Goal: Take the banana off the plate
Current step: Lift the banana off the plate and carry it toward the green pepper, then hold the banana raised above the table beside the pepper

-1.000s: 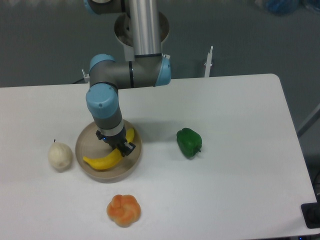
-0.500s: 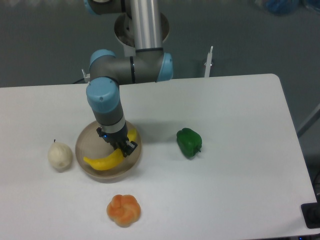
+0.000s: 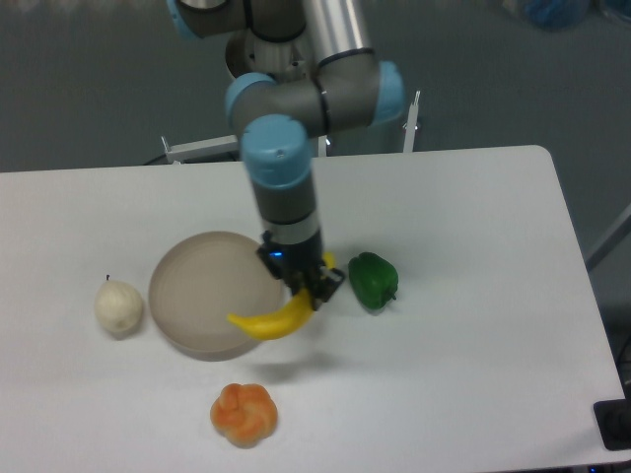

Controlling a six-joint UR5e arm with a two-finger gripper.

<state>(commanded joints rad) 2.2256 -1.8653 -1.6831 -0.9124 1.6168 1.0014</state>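
Note:
My gripper (image 3: 306,287) is shut on the bright yellow banana (image 3: 271,320) and holds it in the air over the right rim of the plate. The banana's left tip hangs over the plate's edge, and its shadow falls on the table below. The round beige-tan plate (image 3: 202,291) lies bare on the white table, left of the gripper.
A green bell pepper (image 3: 373,281) sits just right of the gripper. A pale round fruit (image 3: 118,306) lies left of the plate. An orange bun-like item (image 3: 244,414) lies in front of the plate. The arm's base stands at the back edge.
The gripper has lifted the banana off the plate and moved right, toward the green pepper. The plate now lies bare.

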